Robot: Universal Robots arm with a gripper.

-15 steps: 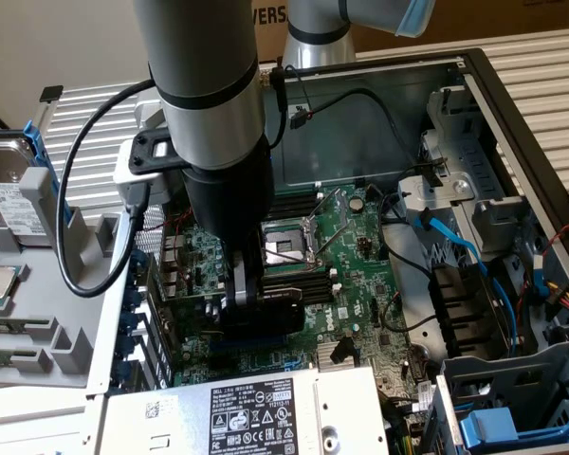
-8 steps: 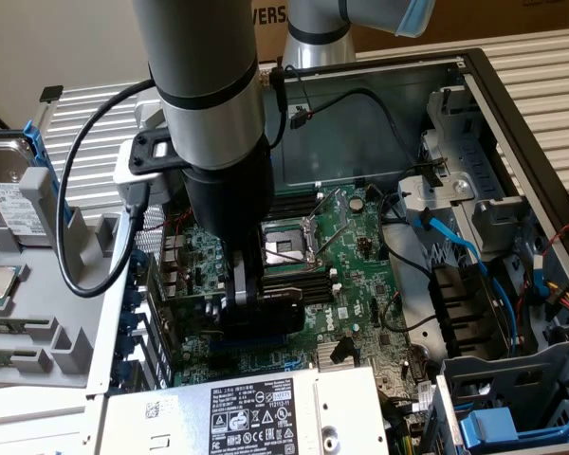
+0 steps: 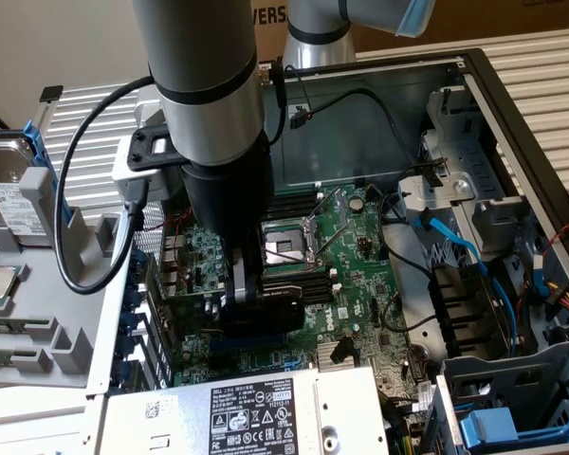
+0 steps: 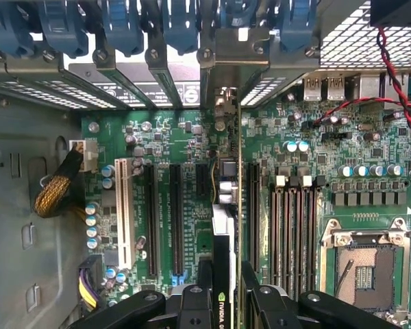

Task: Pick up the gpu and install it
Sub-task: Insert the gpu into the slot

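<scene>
1. gripper (image 3: 256, 289) (image 4: 226, 301) clamped on the gpu (image 3: 266, 313) (image 4: 223, 240), black fingers (image 4: 192, 305) pressed against its two faces.
2. the gpu stands on edge just over the green motherboard (image 3: 360, 246) (image 4: 171, 137), among the long black expansion slots (image 4: 175, 212). its far end reaches the rear slot openings under the blue clips (image 4: 123, 27). whether its lower edge sits in a slot, i cannot tell.
3. beside it lie the empty memory slots (image 4: 294, 226) and the open cpu socket (image 3: 284, 246) (image 4: 366, 267).
4. the open computer case (image 3: 360, 123) lies flat, power supply (image 3: 256, 412) at its near edge.
5. on the exterior view's left, a grey tray (image 3: 76, 351) carries a hard drive (image 3: 14, 190).
6. everything rests on a pale ribbed tabletop (image 3: 541, 66). behind are a beige wall (image 3: 57, 47) and a cardboard box (image 3: 512, 19).
</scene>
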